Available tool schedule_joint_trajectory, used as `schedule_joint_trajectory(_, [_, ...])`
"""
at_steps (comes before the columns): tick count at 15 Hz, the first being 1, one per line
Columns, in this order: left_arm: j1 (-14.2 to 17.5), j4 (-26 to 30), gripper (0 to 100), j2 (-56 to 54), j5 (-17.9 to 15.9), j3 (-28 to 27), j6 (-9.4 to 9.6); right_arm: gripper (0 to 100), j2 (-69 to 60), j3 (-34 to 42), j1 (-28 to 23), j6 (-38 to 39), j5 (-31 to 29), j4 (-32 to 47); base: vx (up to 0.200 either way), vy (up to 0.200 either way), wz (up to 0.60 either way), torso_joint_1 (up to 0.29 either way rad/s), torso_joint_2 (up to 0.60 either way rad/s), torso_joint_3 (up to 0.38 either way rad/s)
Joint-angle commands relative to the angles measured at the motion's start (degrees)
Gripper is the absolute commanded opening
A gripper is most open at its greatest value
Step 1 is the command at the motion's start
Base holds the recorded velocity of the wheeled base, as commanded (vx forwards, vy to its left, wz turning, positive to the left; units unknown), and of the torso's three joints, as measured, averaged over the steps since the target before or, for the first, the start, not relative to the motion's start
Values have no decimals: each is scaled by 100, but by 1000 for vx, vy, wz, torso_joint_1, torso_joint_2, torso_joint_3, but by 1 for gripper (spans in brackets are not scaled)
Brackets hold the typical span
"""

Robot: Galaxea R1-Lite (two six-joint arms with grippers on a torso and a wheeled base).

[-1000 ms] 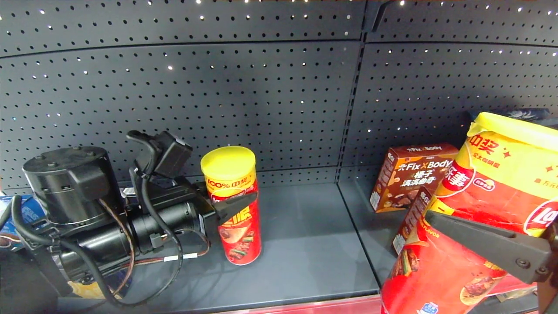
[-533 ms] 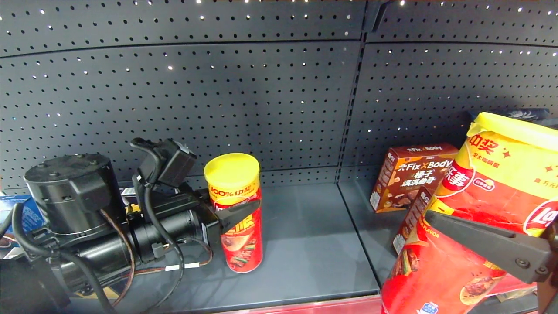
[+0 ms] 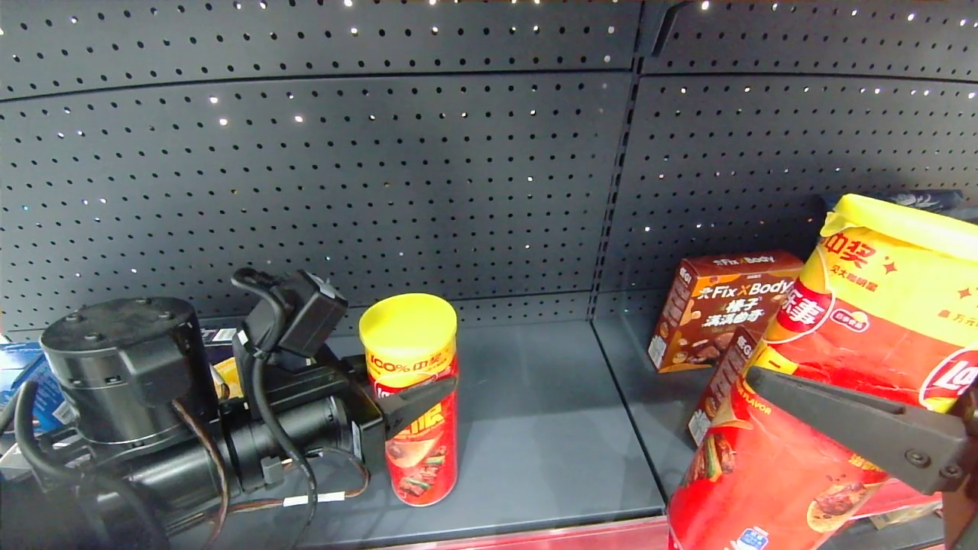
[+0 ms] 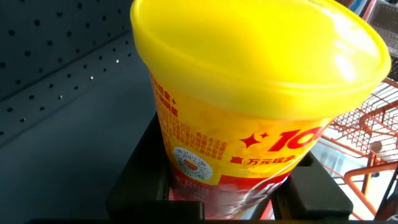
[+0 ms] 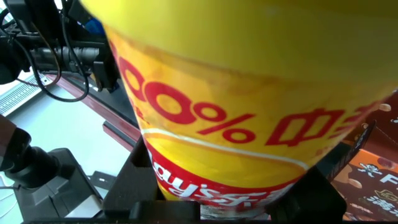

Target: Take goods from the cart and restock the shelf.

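left fingers: clamped on the left chip can, with one finger across the front of the can body below the yellow lid. the can is upright over the shelf board, well to the left of the brown box. contact between the can base and the board cannot be confirmed.

change over the last second: the left arm and its can have dropped and come closer to the board's front edge, now farther forward than the brown box. the grip is unchanged.

right fingers: clamped on the right chip can, held just right of and in front of the brown box. this can hides part of a second brown box, which sits just in front of the brown box. its position is unchanged.
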Motion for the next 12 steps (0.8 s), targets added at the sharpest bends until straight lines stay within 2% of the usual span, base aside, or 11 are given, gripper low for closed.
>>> schedule_joint_trajectory(1, [-10, -3, 0, -39, -5, 62, -4, 0, -1, 2, -7, 3, 1, -6, 0, 0, 0, 0, 0, 0])
schedule_joint_trajectory(12, [-45, -3, 0, 101, -5, 70, -4, 0, -1, 2, -7, 3, 1, -6, 0, 0, 0, 0, 0, 0])
